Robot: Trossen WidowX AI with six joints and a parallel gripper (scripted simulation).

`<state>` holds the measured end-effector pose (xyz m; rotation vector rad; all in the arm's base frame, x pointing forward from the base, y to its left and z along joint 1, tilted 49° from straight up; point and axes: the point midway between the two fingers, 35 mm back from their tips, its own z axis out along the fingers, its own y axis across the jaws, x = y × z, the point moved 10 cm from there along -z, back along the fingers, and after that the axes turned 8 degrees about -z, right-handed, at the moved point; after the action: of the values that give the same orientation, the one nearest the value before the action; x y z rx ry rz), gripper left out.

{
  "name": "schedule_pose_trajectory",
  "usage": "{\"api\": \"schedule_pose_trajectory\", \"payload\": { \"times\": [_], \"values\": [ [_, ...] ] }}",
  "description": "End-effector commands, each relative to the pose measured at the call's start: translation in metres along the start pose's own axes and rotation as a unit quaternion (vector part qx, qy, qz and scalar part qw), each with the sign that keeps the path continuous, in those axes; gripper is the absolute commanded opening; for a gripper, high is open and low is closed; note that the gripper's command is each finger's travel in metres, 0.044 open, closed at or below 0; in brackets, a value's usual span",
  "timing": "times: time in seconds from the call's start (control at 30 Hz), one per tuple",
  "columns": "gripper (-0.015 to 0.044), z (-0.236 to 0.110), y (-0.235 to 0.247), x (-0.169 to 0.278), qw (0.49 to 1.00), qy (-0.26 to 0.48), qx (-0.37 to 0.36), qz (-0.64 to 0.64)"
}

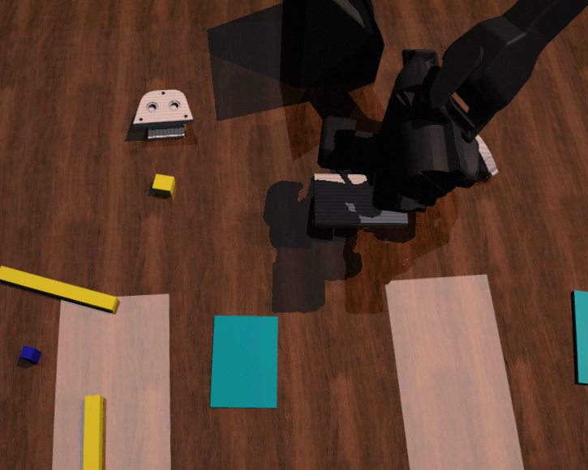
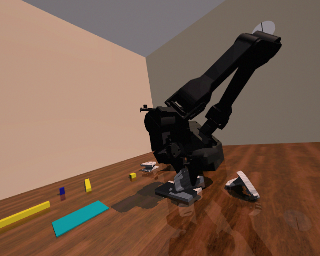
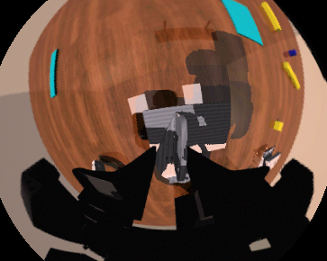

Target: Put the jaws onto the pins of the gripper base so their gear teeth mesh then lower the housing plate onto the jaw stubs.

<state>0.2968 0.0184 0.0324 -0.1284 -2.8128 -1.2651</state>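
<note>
Wrist view shows our end effector holding a grey piece, likely a jaw, which we should align squarely with its pin before lowering gently.

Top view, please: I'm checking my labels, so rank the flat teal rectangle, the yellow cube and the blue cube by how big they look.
1. Flat teal rectangle
2. Yellow cube
3. Blue cube

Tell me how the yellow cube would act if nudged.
The yellow cube would probably slide rather than roll, since its faces are flat. It looks unlikely to tip, being about as wide as it is tall. Its plain, blocky shape suggests it would stay stiff if squeezed.
</note>
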Motion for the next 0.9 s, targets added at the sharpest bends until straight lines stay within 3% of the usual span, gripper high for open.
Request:
{"api": "schedule_pose_trajectory", "payload": {
  "times": [0.0, 0.87],
  "values": [
    [0.0134, 0.0007, -0.0002, -0.0001, 1.000, 0.000, -0.002, 0.002],
    [0.0134, 0.0068, -0.0002, 0.0000, 1.000, 0.000, -0.002, 0.003]
  ]
}}
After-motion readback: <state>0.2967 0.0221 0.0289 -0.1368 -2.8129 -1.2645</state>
